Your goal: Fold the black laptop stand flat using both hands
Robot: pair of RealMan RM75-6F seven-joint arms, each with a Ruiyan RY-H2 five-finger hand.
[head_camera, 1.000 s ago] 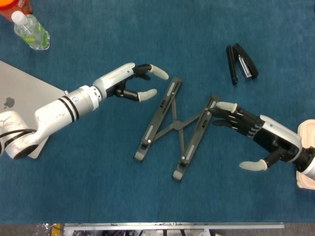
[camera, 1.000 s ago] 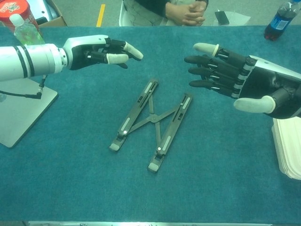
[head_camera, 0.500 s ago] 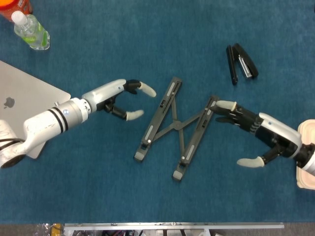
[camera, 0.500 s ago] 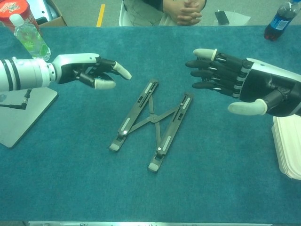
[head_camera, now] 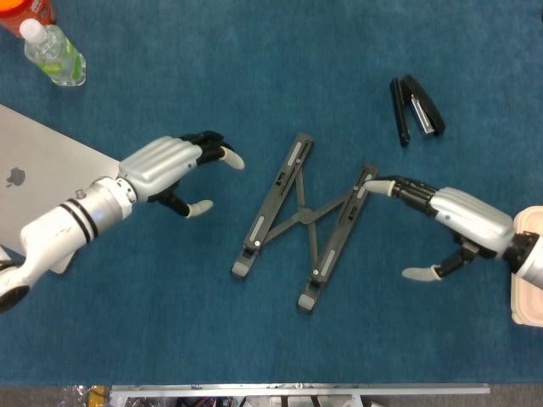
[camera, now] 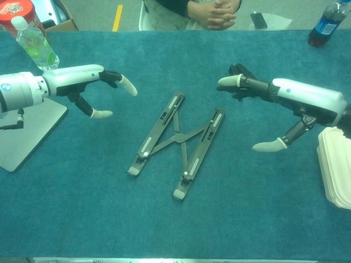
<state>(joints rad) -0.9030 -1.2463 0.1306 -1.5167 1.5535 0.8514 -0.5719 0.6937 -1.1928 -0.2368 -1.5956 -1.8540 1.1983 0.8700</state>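
The black laptop stand (head_camera: 305,219) (camera: 176,142) lies flat on the blue cloth, its two rails spread apart with crossed links between them. My left hand (head_camera: 174,170) (camera: 90,85) hovers left of the stand, palm down, fingers apart, holding nothing. My right hand (head_camera: 441,222) (camera: 285,107) hovers right of the stand, palm down, thumb spread away. In the head view its fingertips (head_camera: 371,186) overlap the top end of the right rail; in the chest view they hang clear above the cloth.
A silver laptop (head_camera: 42,174) (camera: 22,131) lies at the left under my left arm. A black stapler (head_camera: 416,108) sits behind the right hand. Bottles (head_camera: 53,52) (camera: 327,23) stand at the far corners. White plates (camera: 335,170) are stacked at the right edge.
Both hands have rolled palm down. The left hand has drawn back left, away from the stand. The right hand has stayed by the right rail's top end. The stand has not moved.
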